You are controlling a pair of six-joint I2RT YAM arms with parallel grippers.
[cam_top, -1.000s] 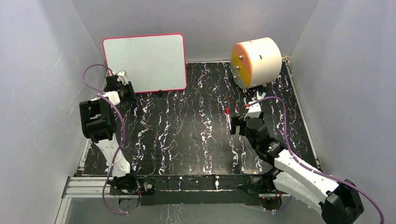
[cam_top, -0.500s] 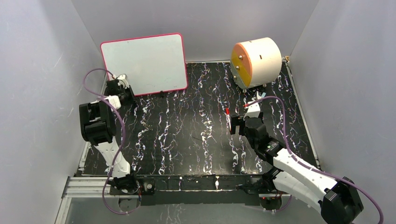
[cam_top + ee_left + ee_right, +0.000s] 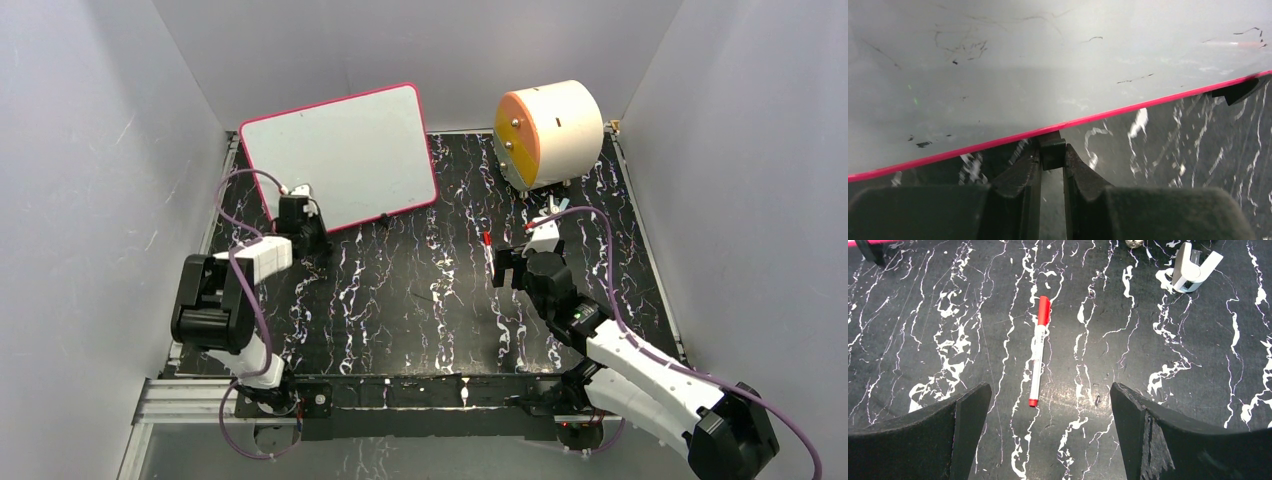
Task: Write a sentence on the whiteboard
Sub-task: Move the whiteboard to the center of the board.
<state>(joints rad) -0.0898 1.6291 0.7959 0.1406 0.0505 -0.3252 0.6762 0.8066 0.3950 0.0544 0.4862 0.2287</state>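
**Board pulled out of the corner**

A sec ago the whiteboard (image 3: 340, 150) stood flat vs. the back wall, far left. Now it is nearer the middle of the table (image 3: 400, 300), turned at a slant, w/ its bottom edge on the table. The left gripper (image 3: 1052, 150) did this. Its fingers were a bit apart before, and now they are pinched tight on a little black foot (image 3: 1053, 152) under the board's pink rim.

The right gripper (image 3: 1048, 390) has not moved. Its fingers are spread wide, and it hangs well above the table, w/ the red-capped marker (image 3: 1038, 352) lying below and ahead of them.

No sentence yet. The board's face is bare, w/ only faint old smudges.

I think this means the board is being set where the R arm can reach it. Next the pen must be picked up and its cap must come off.
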